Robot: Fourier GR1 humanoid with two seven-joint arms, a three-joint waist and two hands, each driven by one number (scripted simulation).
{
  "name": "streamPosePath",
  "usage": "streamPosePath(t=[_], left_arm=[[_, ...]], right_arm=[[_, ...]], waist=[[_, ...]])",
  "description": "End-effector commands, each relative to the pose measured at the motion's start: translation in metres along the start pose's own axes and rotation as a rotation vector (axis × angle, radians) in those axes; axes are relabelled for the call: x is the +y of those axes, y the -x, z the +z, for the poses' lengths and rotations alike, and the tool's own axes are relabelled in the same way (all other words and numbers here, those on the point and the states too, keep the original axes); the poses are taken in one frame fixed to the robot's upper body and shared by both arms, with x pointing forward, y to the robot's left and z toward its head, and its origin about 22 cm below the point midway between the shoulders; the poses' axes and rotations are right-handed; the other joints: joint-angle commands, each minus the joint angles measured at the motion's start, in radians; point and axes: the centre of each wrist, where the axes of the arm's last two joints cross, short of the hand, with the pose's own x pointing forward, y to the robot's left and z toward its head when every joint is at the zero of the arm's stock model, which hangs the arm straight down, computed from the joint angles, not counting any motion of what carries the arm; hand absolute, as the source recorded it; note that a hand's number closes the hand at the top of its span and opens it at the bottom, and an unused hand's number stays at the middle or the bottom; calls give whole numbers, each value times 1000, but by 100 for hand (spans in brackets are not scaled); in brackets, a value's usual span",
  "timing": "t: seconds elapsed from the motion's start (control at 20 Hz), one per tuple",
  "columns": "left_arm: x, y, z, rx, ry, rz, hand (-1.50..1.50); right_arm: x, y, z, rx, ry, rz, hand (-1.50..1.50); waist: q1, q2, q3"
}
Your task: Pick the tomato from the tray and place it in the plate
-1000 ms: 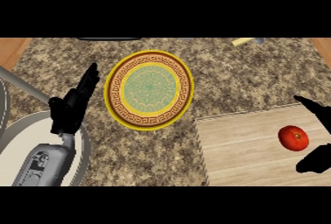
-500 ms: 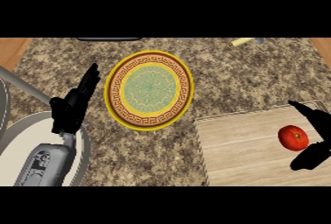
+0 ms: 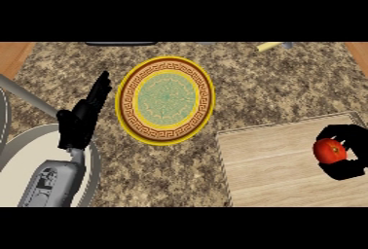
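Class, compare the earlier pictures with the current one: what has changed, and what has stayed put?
The right hand moved in from the right edge and curled its fingers round the tomato, taking hold of it on the tray. The tomato itself, the plate and the open left hand beside the plate stayed where they were.

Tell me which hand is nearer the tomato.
Right. The right hand curls round the tomato on the tray; the left hand rests open on the far side of the plate, well away from it.
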Motion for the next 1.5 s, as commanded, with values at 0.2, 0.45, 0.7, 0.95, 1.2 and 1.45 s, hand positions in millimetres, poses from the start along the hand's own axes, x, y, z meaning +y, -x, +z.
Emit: streamPosePath(t=[0.2,0.45,0.7,0.95,1.2,1.45], left_arm=[[33,0,-3,49,-44,-21,0],[19,4,-2,55,-61,-41,0],[-3,3,9,40,-43,-38,0],[16,19,10,32,-44,-24,0],[16,7,10,45,-61,-39,0],[9,3,-1,44,-44,-47,0]], right_arm=[[9,-15,-9,-32,82,12,150],[5,-35,-3,-91,175,17,150],[31,-66,-6,-170,286,55,150],[-7,-109,16,-380,577,-76,150],[-26,-126,44,-573,639,-101,150],[-31,-189,58,-683,560,-168,150]], waist=[[4,5,-4],[4,4,-4],[9,4,-3],[8,4,-4],[6,1,-4],[10,4,-4]])
